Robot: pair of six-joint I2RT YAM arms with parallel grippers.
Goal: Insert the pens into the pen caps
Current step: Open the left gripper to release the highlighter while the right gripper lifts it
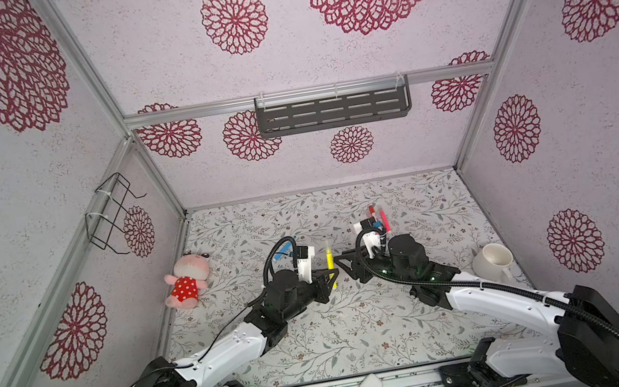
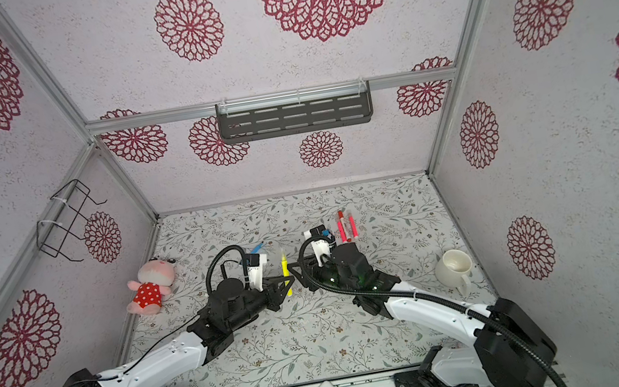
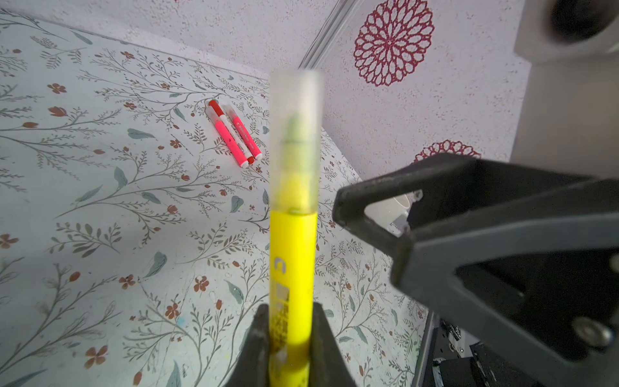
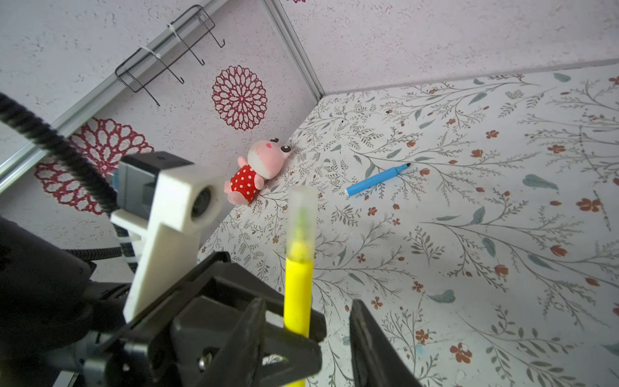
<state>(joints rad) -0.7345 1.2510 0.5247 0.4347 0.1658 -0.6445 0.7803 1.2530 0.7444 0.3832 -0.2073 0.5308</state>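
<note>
The left tool [image 3: 289, 318] squeezes the yellow pen [image 3: 293, 254], with its cap [image 3: 296, 134] on. The right tool [image 4: 306, 305], jaws apart, sits just beside that pen.

Tbl [image 1: 322, 339]: plush [image 1: 186, 283]; mug [image 1: 493, 260]; blue pen [image 4: 376, 181]; ~3 pens [image 3: 233, 134]

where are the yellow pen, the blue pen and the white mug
yellow pen [image 3: 293, 261], left wrist view, middle of the barrel
blue pen [image 4: 376, 179], right wrist view, middle of the barrel
white mug [image 1: 485, 270], in a top view, outer wall
</note>
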